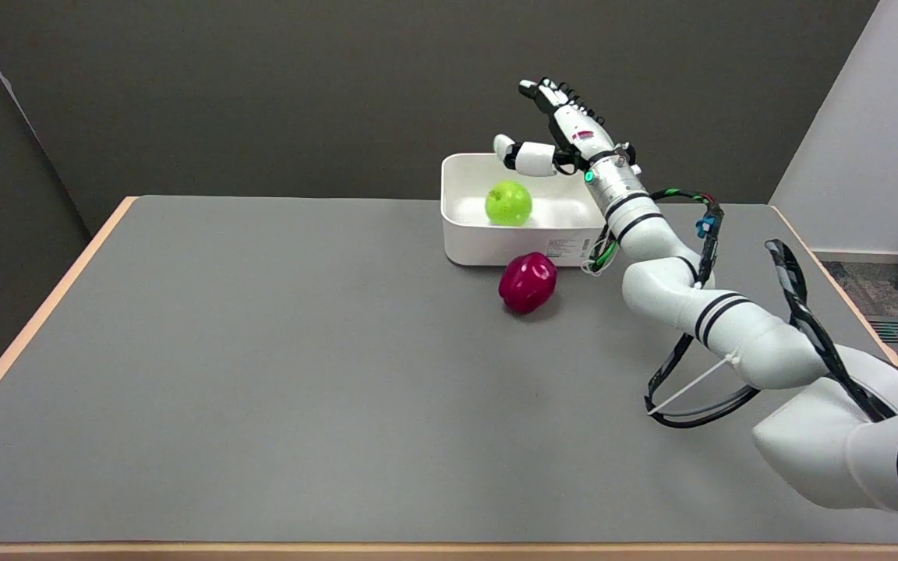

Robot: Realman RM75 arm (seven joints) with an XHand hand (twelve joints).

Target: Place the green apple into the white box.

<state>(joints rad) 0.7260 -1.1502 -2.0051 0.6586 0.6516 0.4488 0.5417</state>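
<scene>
green apple (508, 202) sits inside the white box (464, 234), resting on its floor, and our right hand (554, 132) hangs above the box's far right corner with fingers spread wide and nothing in them. we judge the placing done, so the step in hand is a clean retreat: lift straight up and back, clear of the rim and the red apple (528, 282) just in front. the fruit looks smooth and glossy, the box hard matte plastic with rounded corners, the table (262, 351) a dull grey mat.
</scene>
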